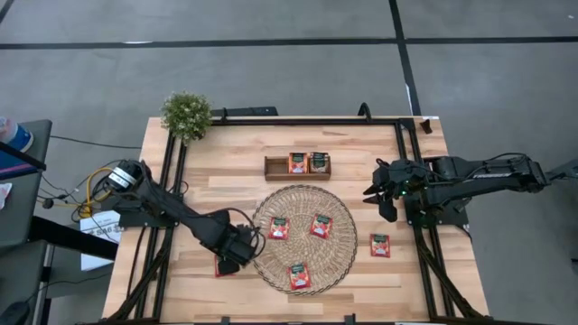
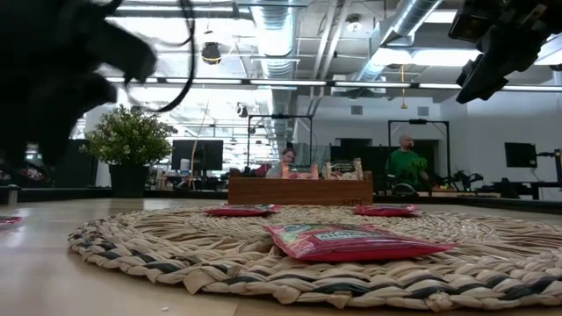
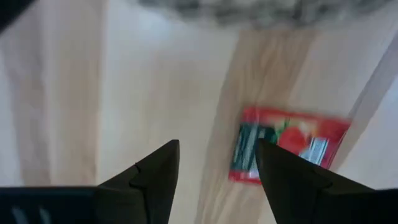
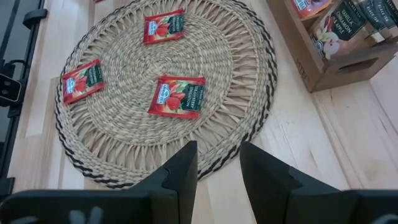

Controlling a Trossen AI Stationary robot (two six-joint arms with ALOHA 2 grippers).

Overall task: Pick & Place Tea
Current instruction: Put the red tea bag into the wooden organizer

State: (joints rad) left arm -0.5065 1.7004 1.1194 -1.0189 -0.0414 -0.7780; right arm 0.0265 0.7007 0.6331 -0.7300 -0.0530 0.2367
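Observation:
A red tea sachet (image 3: 287, 144) lies flat on the bare wood just off the round woven mat's (image 1: 304, 237) left rim. My left gripper (image 3: 217, 158) hangs open above it, pointing down, with one finger (image 3: 292, 186) in front of the sachet's edge and nothing between the fingers. In the high view this gripper (image 1: 237, 250) covers most of that sachet (image 1: 220, 268). Three more sachets (image 1: 321, 225) lie on the mat, and another (image 1: 380, 245) lies on the table to its right. My right gripper (image 4: 217, 158) waits open at the table's right side.
A brown wooden tray (image 1: 297, 166) holding sachets stands beyond the mat at the far middle. A potted plant (image 1: 186, 114) stands at the far left corner. Black frame rails (image 1: 167, 181) run along both sides of the table.

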